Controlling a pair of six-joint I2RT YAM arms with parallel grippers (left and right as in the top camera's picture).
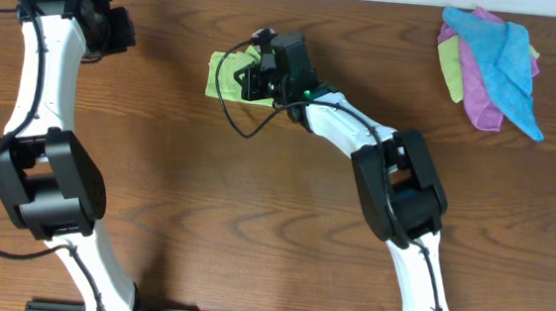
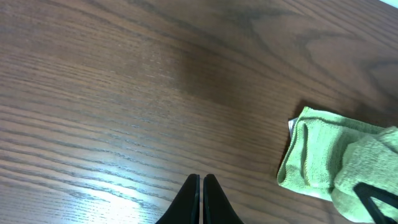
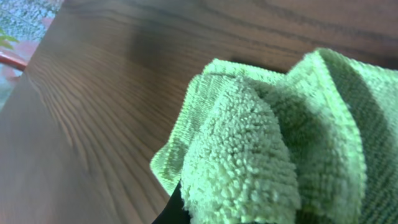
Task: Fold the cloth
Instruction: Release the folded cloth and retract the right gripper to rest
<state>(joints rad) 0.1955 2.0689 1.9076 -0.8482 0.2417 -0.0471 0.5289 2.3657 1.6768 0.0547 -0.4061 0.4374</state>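
Observation:
The lime-green cloth (image 1: pixel 227 74) lies folded over on the wooden table, left of centre at the back. My right gripper (image 1: pixel 256 76) sits over its right part, shut on a raised fold. In the right wrist view the fluffy cloth (image 3: pixel 249 155) bulges over the jaws, and only one dark finger (image 3: pixel 173 210) shows beneath it. In the left wrist view the cloth (image 2: pixel 323 155) lies at the right with a small white tag (image 2: pixel 291 127) at its edge. My left gripper (image 2: pixel 201 196) is shut and empty, hovering well left of the cloth, at the far left (image 1: pixel 119 29) in the overhead view.
A heap of cloths (image 1: pixel 494 68), blue over purple and yellow-green, lies at the back right corner. A black cable (image 1: pixel 233 114) loops from the right wrist down beside the cloth. The table's edge (image 3: pixel 28 46) shows at the upper left of the right wrist view.

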